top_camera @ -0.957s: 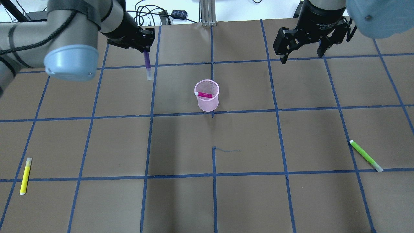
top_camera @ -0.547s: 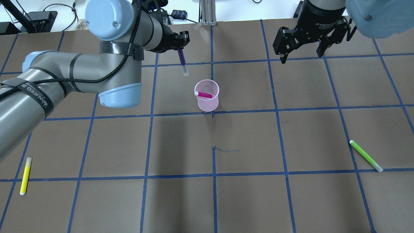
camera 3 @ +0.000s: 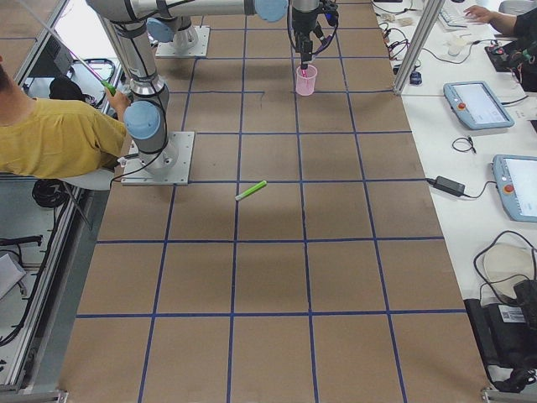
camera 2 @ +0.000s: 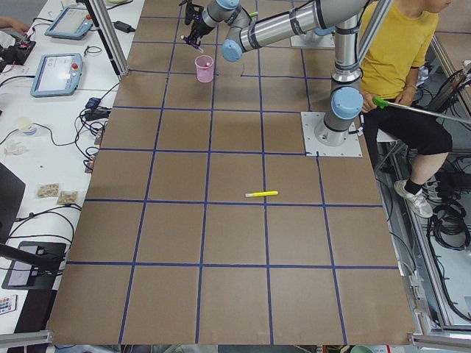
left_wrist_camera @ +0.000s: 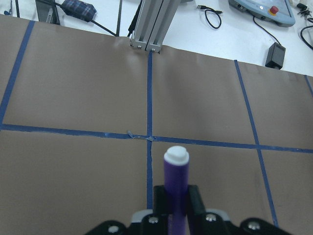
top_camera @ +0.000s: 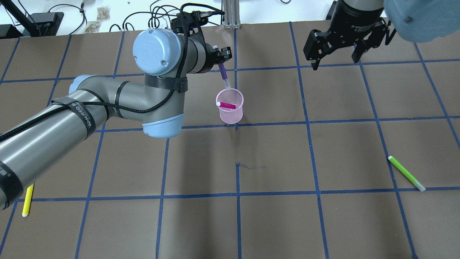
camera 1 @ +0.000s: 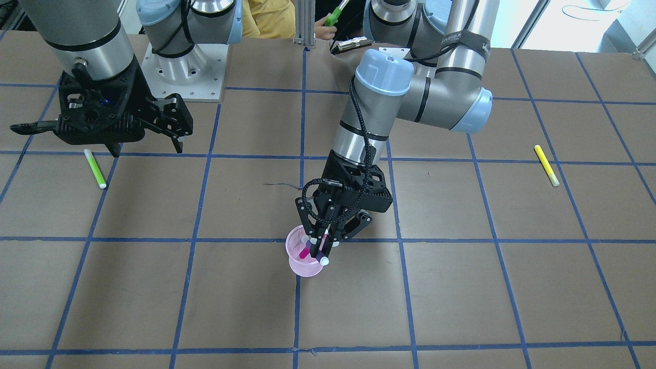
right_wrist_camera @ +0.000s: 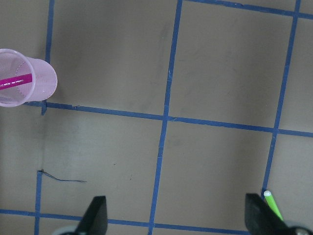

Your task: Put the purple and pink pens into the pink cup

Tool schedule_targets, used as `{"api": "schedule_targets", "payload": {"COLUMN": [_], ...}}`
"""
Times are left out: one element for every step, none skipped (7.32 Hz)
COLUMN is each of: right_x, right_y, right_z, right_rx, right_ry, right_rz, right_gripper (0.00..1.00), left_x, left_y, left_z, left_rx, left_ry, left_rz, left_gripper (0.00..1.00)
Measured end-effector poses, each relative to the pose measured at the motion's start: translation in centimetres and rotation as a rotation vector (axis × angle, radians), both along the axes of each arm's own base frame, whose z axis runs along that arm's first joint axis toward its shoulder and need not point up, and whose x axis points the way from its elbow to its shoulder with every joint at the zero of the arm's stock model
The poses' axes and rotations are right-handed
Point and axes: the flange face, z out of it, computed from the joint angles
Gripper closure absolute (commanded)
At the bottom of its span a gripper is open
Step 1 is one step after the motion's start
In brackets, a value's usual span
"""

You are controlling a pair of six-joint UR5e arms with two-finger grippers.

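The pink mesh cup (top_camera: pixel 230 113) stands upright near the table's middle, with the pink pen (top_camera: pixel 228 105) lying inside it. My left gripper (top_camera: pixel 220 59) is shut on the purple pen (top_camera: pixel 224 73) and holds it at a strong slant, with its lower tip at the cup's far rim. In the front view the left gripper (camera 1: pixel 323 241) is right over the cup (camera 1: pixel 302 267). The left wrist view shows the purple pen (left_wrist_camera: pixel 174 188) clamped between the fingers. My right gripper (top_camera: pixel 336 54) is open and empty, high at the back right. The right wrist view shows the cup (right_wrist_camera: pixel 41 90).
A green pen (top_camera: pixel 406 173) lies on the table at the front right. A yellow pen (top_camera: pixel 26 203) lies at the front left, partly under my left arm. A metal post (top_camera: pixel 230 14) stands at the table's far edge. Blue tape lines grid the brown table.
My left arm has swung to the right with the purple pen, from the back left to just over the cup. The right arm has not moved.
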Motion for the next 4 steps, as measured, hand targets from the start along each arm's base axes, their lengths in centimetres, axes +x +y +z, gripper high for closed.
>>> {"api": "schedule_targets", "payload": {"right_x": [0.0, 0.0, -0.1, -0.1], "right_y": [0.0, 0.0, 0.0, 0.0], "right_z": [0.0, 0.0, 0.0, 0.0], "right_rx": [0.000, 0.000, 0.001, 0.002], "right_ry": [0.000, 0.000, 0.000, -0.001], "right_rz": [0.000, 0.000, -0.001, -0.001], "right_gripper": [0.00, 0.00, 0.00, 0.00], "left_x": [-0.8, -1.6, -2.1, -2.3], "left_y": [0.0, 0.4, 0.7, 1.2], "left_z": [-1.5, -2.7, -3.3, -3.8], "left_rx": [-0.009, -0.025, -0.039, -0.044], "left_ry": [-0.003, -0.016, -0.026, -0.033], "left_rz": [-0.003, -0.008, -0.013, -0.016], "left_gripper": [1.00, 1.00, 0.98, 0.98]}}
